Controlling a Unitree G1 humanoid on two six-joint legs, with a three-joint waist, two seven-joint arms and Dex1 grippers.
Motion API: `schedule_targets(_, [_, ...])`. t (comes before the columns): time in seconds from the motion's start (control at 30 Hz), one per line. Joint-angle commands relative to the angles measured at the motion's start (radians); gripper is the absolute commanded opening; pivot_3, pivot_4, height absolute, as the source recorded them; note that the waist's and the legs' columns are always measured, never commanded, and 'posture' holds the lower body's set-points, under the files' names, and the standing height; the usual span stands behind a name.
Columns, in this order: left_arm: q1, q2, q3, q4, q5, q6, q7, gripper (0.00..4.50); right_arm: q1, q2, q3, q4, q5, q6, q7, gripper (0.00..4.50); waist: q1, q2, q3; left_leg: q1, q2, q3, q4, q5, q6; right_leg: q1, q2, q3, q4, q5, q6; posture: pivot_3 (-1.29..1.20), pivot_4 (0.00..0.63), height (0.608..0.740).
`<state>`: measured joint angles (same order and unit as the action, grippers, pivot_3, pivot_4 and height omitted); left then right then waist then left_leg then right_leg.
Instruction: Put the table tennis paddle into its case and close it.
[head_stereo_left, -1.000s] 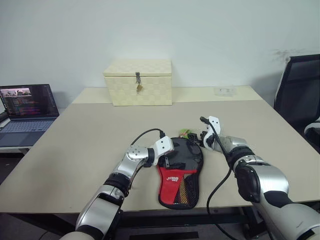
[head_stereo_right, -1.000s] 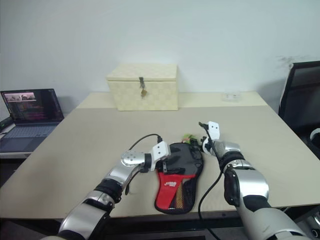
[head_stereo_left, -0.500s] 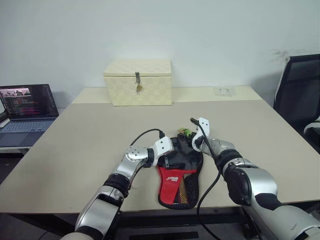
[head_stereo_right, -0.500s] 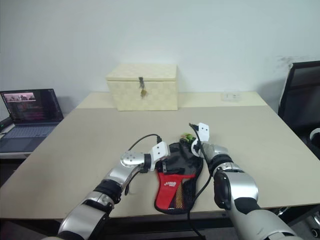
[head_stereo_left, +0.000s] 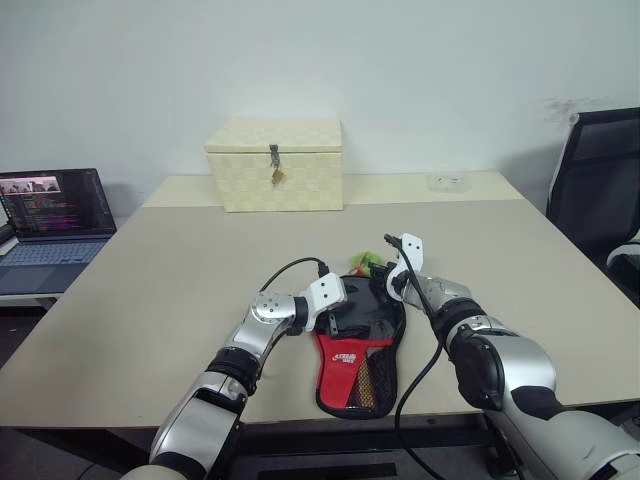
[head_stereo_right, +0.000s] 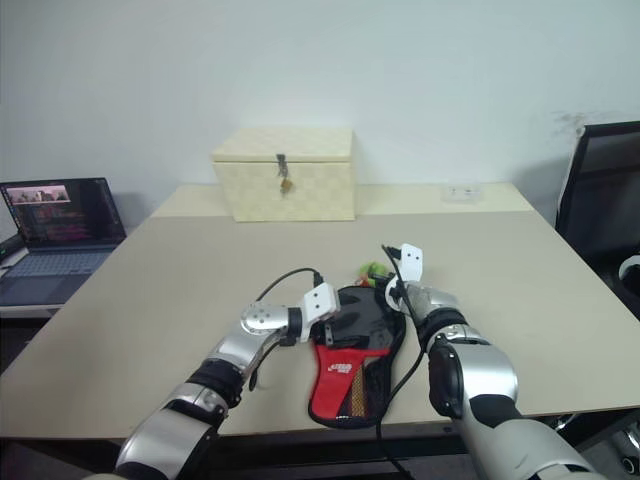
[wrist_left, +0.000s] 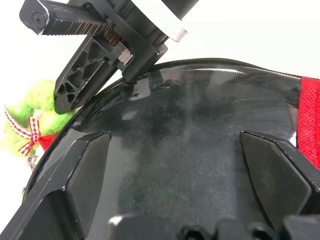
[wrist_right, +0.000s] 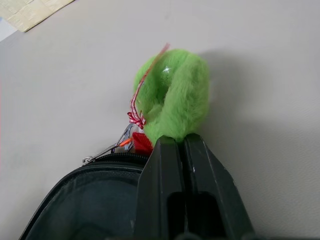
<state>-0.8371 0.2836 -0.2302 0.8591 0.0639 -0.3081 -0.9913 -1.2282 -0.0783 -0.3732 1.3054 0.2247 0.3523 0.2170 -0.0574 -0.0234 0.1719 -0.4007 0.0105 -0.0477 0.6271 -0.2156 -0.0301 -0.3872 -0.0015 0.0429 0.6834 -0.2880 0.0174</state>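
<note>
Right hand (wrist_right: 181, 145) since closed, now pinching green tag (wrist_right: 175, 95) at case (head_stereo_left: 360, 335).

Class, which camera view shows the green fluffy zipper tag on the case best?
The right wrist view: the green tag is large at the case edge, between the shut right hand. The left wrist view catches part; the eye views show a speck.

Beige table (head_stereo_left: 150, 290) carries the black-and-red case (head_stereo_left: 358, 345) near its front edge, the cream latched box (head_stereo_left: 275, 165) far back.
</note>
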Motion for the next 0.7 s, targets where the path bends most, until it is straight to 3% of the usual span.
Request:
schedule_targets(0.03, [0.016, -0.004, -0.027, 0.021, 0.036, 0.011, 0.01, 4.5, -0.025, -0.003, -0.012, -0.011, 0.016, -0.024, -0.002, 0.03, 0.0, 0.0, 0.0, 0.0, 0.0, 0.0, 0.0, 0.0, 0.0, 0.0, 0.0, 0.0, 0.0, 0.0, 0.0, 0.0, 0.15, 0.74])
schedule_targets(0.7, [-0.024, -0.096, -0.042, 0.242, 0.08, -0.027, 0.093, 4.5, 0.012, -0.135, 0.049, -0.065, -0.024, -0.019, 0.0, 0.03, 0.016, 0.0, -0.001, 0.0, -0.001, 0.0, 0.0, 0.0, 0.0, 0.002, 0.0, -0.001, -0.001, 0.0, 0.001, 0.0, 0.15, 0.74])
